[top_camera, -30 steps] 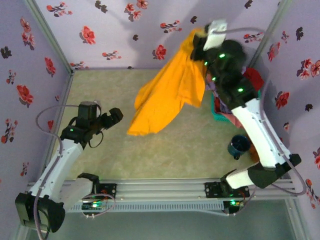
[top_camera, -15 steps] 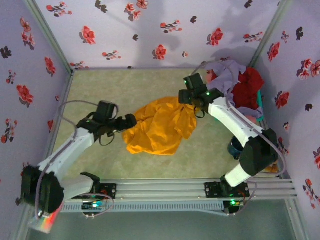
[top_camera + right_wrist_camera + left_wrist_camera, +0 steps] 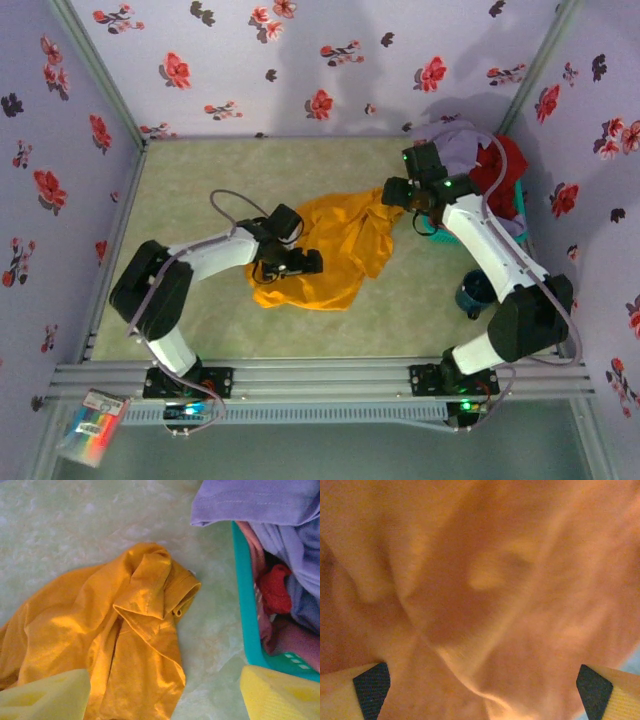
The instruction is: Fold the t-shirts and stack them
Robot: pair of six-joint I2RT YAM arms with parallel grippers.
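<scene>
Now: left jaws apart, low over crumpled orange-yellow t-shirt; right jaws apart, empty.

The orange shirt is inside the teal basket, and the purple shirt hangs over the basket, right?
No. The orange shirt lies crumpled on the table, outside the teal basket, as the right wrist view shows. The purple shirt does hang over the basket.

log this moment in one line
orange shirt crumpled on table | left pincer open, over shirt | right pincer open, near basket | nothing folded yet
</scene>
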